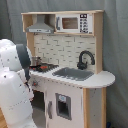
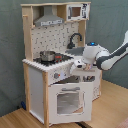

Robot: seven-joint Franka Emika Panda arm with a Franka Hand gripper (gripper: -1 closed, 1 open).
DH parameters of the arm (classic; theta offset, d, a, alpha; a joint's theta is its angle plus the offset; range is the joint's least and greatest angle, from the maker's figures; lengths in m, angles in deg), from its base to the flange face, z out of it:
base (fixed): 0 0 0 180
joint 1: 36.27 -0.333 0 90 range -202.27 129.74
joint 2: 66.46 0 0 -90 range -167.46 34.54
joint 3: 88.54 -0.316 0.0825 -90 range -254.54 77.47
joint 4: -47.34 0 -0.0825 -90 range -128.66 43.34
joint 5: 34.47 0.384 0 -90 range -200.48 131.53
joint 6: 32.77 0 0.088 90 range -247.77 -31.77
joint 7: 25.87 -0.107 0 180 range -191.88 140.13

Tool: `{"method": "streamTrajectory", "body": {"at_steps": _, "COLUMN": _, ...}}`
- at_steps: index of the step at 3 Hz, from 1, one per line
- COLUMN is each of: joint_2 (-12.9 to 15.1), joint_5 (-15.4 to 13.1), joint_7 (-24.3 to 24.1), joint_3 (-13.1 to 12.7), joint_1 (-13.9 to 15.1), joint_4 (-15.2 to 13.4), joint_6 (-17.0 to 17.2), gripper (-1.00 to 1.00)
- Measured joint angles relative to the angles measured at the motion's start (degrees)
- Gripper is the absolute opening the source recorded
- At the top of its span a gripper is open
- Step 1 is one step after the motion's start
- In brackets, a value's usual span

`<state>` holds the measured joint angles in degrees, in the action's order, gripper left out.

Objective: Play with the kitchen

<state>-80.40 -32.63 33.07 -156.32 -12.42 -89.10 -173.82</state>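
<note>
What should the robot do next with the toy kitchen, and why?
Probably pull the oven door a little further open. In the second exterior view the pincer is right at the kitchen front, just above the door, which already stands ajar from its frame.
</note>
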Motion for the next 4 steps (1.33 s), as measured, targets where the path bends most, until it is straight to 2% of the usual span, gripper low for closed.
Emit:
{"method": "streamTrajectory", "body": {"at_steps": 1, "joint_2": 1.73, "joint_5": -0.88, "joint_7": 0.29, "joint_3": -0.02, "joint_1": 0.0, "joint_4": 0.33, "joint_6": 0.0, "gripper": -1.0}}
{"method": "streamTrajectory", "body": {"at_steps": 2, "joint_2": 6.84, "joint_5": -3.69, "joint_7": 0.3, "joint_3": -0.12, "joint_1": 0.0, "joint_4": 0.59, "joint_6": -0.33, "gripper": -1.0}}
{"method": "streamTrajectory", "body": {"at_steps": 3, "joint_2": 11.35, "joint_5": -3.86, "joint_7": -3.01, "joint_3": -1.58, "joint_1": -0.02, "joint_4": 0.59, "joint_6": -1.8, "gripper": -1.0}}
{"method": "streamTrajectory", "body": {"at_steps": 4, "joint_2": 13.22, "joint_5": -5.39, "joint_7": -8.42, "joint_3": -3.21, "joint_1": -0.04, "joint_4": 0.37, "joint_6": -1.75, "gripper": -1.0}}
